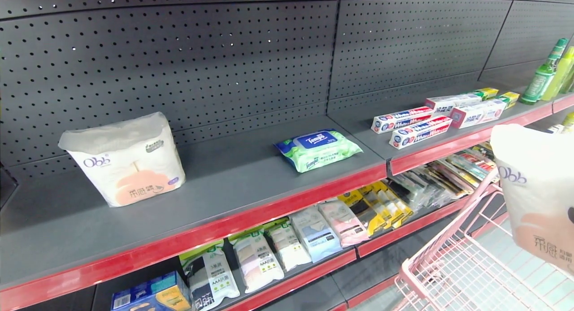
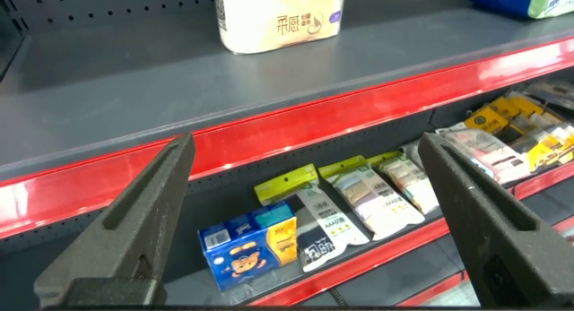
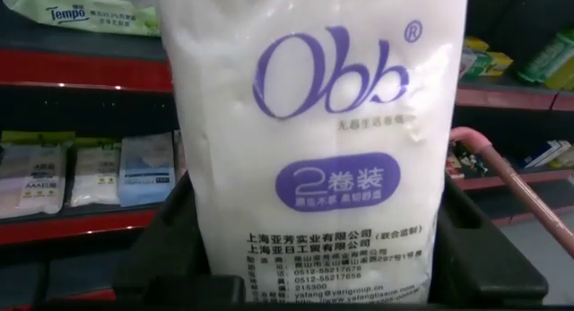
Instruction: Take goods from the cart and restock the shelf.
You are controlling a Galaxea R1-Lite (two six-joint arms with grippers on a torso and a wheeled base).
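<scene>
The right gripper (image 3: 323, 257) pinches a white plastic-wrapped pack of toilet rolls with purple lettering (image 3: 314, 123). Its black fingers (image 3: 170, 244) press against the pack's lower sides, holding it upright. Beneath the held pack is the pink wire cart (image 1: 453, 275). Beyond it, on the grey metal shelf with a red front edge (image 1: 224, 181), lies a green-and-blue wet-wipes packet (image 1: 317, 149).

The left gripper (image 2: 305, 145) is spread wide and holds nothing, touching nothing. Ahead of and above it, a second matching toilet-roll pack (image 2: 278, 20) stands on the same shelf.
</scene>
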